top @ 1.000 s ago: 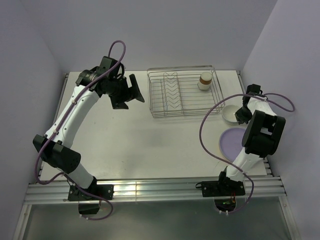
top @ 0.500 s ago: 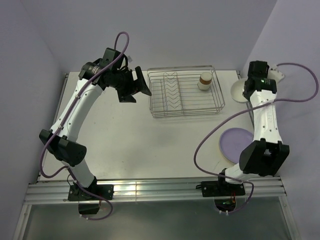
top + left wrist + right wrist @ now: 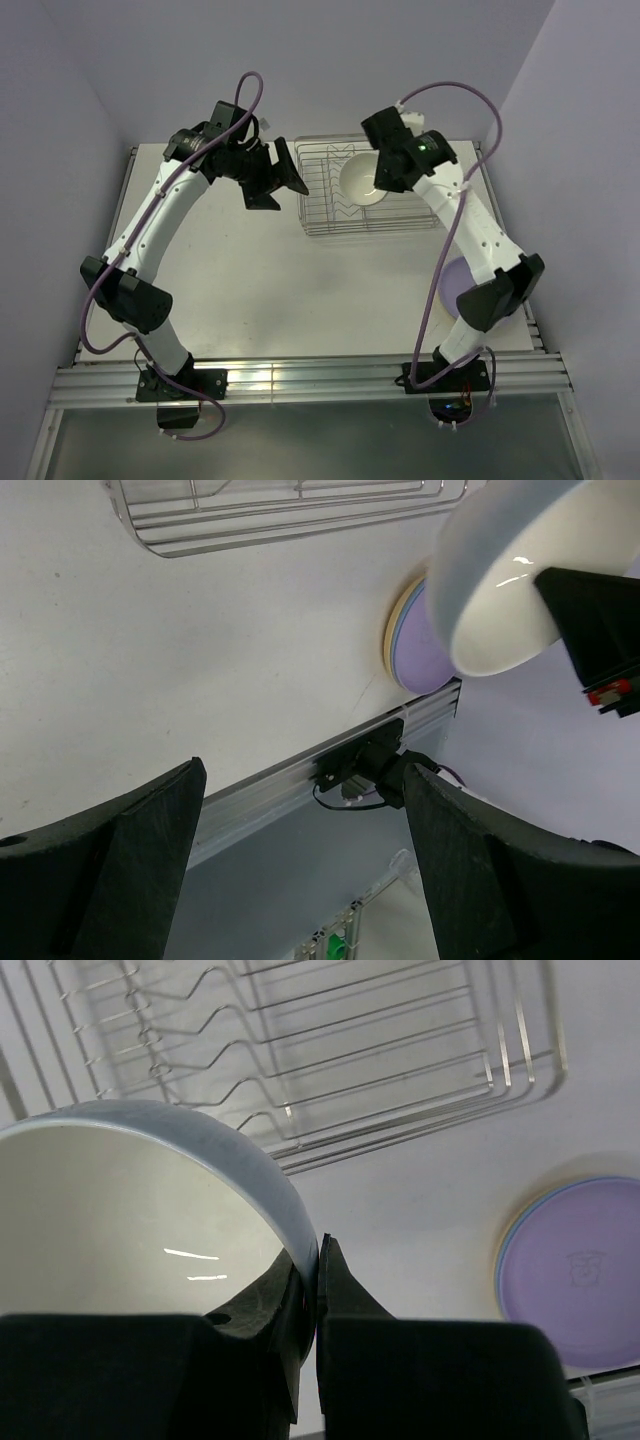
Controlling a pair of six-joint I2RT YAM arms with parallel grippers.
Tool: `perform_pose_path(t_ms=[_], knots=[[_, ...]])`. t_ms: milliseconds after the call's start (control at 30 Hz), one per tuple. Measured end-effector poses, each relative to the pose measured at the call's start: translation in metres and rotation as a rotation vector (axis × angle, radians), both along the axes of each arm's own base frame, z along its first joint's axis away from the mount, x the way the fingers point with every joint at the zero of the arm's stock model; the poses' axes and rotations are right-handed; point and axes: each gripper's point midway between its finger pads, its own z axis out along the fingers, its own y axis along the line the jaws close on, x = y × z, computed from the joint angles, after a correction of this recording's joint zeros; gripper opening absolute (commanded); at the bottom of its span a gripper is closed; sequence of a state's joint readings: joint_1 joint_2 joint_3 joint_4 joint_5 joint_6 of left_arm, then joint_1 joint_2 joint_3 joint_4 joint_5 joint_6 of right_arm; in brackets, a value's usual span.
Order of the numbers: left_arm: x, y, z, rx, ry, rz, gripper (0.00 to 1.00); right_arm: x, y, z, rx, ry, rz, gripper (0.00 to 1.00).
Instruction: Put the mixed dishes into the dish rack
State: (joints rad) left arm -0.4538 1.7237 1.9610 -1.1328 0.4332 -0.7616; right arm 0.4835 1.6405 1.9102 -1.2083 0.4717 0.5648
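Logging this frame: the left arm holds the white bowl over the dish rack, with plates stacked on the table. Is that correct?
Not quite. The right gripper holds the white bowl, jaws pinching its rim, as the right wrist view shows. The left gripper is open and empty. The bowl is over the dish rack, and the plates are stacked on the table.

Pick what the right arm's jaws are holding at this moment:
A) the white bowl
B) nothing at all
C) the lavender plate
A: the right wrist view shows the right arm's jaws shut on the rim of the white bowl, which hangs above the dish rack, while the lavender plate lies on the table.
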Motion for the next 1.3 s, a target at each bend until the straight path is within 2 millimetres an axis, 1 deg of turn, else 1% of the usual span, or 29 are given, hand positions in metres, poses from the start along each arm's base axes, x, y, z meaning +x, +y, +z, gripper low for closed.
perform_pose_path(t_ms=[33, 100, 200, 300, 567, 667, 767, 800, 867, 900, 967, 1000, 1100, 1167, 1200, 1233, 1267, 1300], knots=[[-0.001, 0.0, -0.001, 0.001, 0.006, 0.002, 0.86, -0.001, 0.011, -0.004, -0.009, 0.024, 0.025, 0.0], [-0.003, 0.0, -0.003, 0.0, 0.011, 0.005, 0.86, 0.0, 0.029, -0.007, -0.017, 0.043, 0.063, 0.0], [-0.006, 0.0, -0.004, -0.002, 0.014, 0.006, 0.86, 0.0, 0.054, -0.005, -0.013, 0.044, 0.111, 0.0], [-0.007, -0.001, -0.003, -0.004, 0.011, 0.002, 0.86, -0.005, 0.073, -0.002, -0.006, 0.044, 0.154, 0.0], [-0.008, -0.003, -0.007, -0.002, 0.013, -0.001, 0.86, -0.017, 0.111, 0.004, 0.032, 0.058, 0.244, 0.0], [-0.008, -0.002, -0.009, 0.007, 0.014, 0.004, 0.81, -0.024, 0.121, 0.007, 0.063, 0.066, 0.267, 0.0], [-0.007, -0.001, -0.01, 0.013, 0.015, 0.011, 0.65, -0.03, 0.13, 0.013, 0.097, 0.064, 0.287, 0.0], [-0.007, -0.001, -0.01, 0.014, 0.014, 0.012, 0.52, -0.031, 0.132, 0.013, 0.102, 0.064, 0.292, 0.0], [-0.006, 0.0, -0.011, 0.018, 0.013, 0.016, 0.42, -0.034, 0.135, 0.014, 0.114, 0.066, 0.3, 0.0], [-0.006, 0.0, -0.011, 0.019, 0.012, 0.015, 0.31, -0.035, 0.137, 0.015, 0.118, 0.068, 0.303, 0.0], [-0.008, 0.0, -0.012, 0.025, 0.006, 0.002, 0.16, -0.037, 0.14, 0.015, 0.119, 0.068, 0.313, 0.0], [-0.01, 0.001, -0.014, 0.044, 0.002, -0.013, 0.01, -0.038, 0.14, 0.015, 0.118, 0.069, 0.318, 0.0], [-0.014, 0.001, -0.026, 0.097, 0.008, -0.03, 0.0, -0.041, 0.141, 0.018, 0.11, 0.068, 0.339, 0.0], [-0.015, 0.0, -0.028, 0.092, 0.019, -0.036, 0.0, -0.043, 0.141, 0.018, 0.102, 0.072, 0.342, 0.01], [-0.015, -0.001, -0.027, 0.086, 0.019, -0.039, 0.0, -0.043, 0.14, 0.017, 0.104, 0.076, 0.343, 0.11], [-0.015, -0.001, -0.027, 0.08, 0.02, -0.042, 0.0, -0.042, 0.14, 0.017, 0.105, 0.078, 0.343, 0.16], [-0.016, -0.002, -0.027, 0.068, 0.024, -0.047, 0.0, -0.043, 0.14, 0.017, 0.109, 0.081, 0.345, 0.45], [-0.016, -0.002, -0.029, 0.06, 0.033, -0.048, 0.0, -0.043, 0.141, 0.018, 0.125, 0.087, 0.346, 0.58]])
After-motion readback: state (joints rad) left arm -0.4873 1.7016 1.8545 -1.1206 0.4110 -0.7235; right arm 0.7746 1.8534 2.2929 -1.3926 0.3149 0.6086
